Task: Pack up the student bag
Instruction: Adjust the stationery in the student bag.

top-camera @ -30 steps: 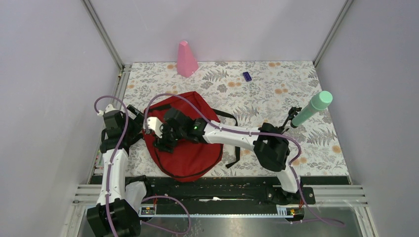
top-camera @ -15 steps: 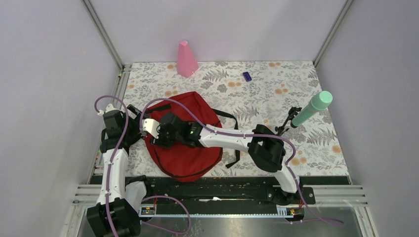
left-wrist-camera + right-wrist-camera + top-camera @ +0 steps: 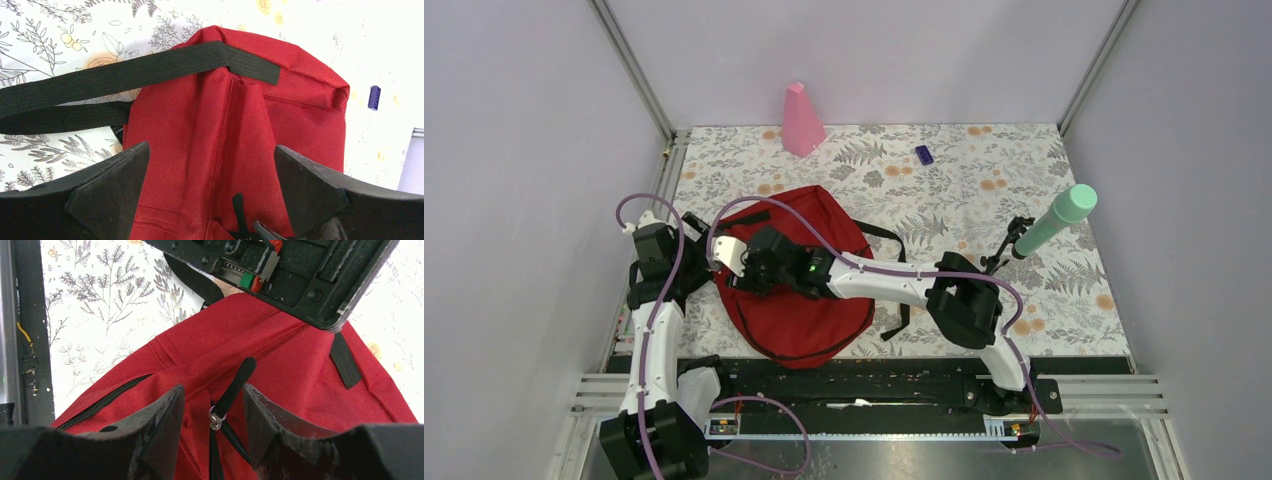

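**Zip pull lined up for opening**

Dark red backpack flat on the near left part of the desk, with one black strap trailing onto the desk beside it. Right jaws half closed astride the black zip pull, a gap visible on either side and nothing clamped; probably placed so for drawing the zip open ahead of packing. Left jaws spread wide above the top end of the backpack, holding nothing, likely poised for pinning the fabric. Along the far edge, a pink cone and a small purple block. Near the right edge, a green tube propped on a black stand. Inside of the backpack hidden. Much of its front covered by the right arm. Purple block too small to identify.
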Robot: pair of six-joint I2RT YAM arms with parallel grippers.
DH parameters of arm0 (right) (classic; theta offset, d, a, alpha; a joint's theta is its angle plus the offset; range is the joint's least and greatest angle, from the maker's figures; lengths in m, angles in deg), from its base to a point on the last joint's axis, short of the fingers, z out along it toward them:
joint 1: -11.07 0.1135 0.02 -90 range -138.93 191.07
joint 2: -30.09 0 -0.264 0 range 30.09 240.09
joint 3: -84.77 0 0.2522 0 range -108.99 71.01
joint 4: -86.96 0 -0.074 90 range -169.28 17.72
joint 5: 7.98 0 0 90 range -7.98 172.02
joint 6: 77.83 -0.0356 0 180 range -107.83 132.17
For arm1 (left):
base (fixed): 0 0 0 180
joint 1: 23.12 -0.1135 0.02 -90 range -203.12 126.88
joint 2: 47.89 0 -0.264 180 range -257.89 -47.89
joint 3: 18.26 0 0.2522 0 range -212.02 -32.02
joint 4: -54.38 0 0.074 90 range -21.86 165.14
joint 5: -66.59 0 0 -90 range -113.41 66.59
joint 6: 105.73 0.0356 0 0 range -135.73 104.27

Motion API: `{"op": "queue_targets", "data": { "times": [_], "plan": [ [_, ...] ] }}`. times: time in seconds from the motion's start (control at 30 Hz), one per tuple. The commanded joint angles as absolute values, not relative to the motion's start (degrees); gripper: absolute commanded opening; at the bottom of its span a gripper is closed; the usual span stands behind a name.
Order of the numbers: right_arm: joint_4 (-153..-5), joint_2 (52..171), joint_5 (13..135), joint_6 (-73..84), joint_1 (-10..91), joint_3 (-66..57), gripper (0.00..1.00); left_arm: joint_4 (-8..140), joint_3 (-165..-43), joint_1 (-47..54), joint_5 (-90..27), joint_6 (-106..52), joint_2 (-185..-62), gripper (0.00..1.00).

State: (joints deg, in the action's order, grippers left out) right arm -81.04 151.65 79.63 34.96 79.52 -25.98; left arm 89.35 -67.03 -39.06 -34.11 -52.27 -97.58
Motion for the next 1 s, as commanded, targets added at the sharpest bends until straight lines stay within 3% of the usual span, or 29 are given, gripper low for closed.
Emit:
{"op": "queue_targets", "data": {
  "times": [0.0, 0.13, 0.3, 0.47, 0.7, 0.97],
  "plan": [
    [-80.51, 144.65, 80.02, 31.40, 79.98, -26.76, 0.55, 86.12, -66.78, -39.38, -36.66, -52.34, -97.31, 0.99],
    [-80.52, 138.38, 78.00, 25.50, 79.90, -22.46, 0.57, 87.12, -67.52, -38.78, -37.86, -50.43, -97.11, 0.99],
    [-76.40, 130.27, 84.14, 16.78, 78.31, -13.42, 0.62, 87.93, -67.39, -36.73, -41.07, -48.26, -97.02, 0.95],
    [-68.97, 126.36, 84.38, 6.02, 74.18, -7.40, 0.59, 88.86, -67.58, -33.74, -41.54, -46.96, -98.05, 0.88],
    [-68.83, 128.53, 82.20, -4.07, 72.07, -5.65, 0.52, 88.88, -68.08, -33.22, -42.92, -46.81, -99.40, 0.70],
    [-70.77, 135.00, 87.47, -5.59, 72.07, -8.70, 0.52, 90.38, -68.66, -33.22, -44.30, -45.55, -101.50, 0.59]
  ]
}}
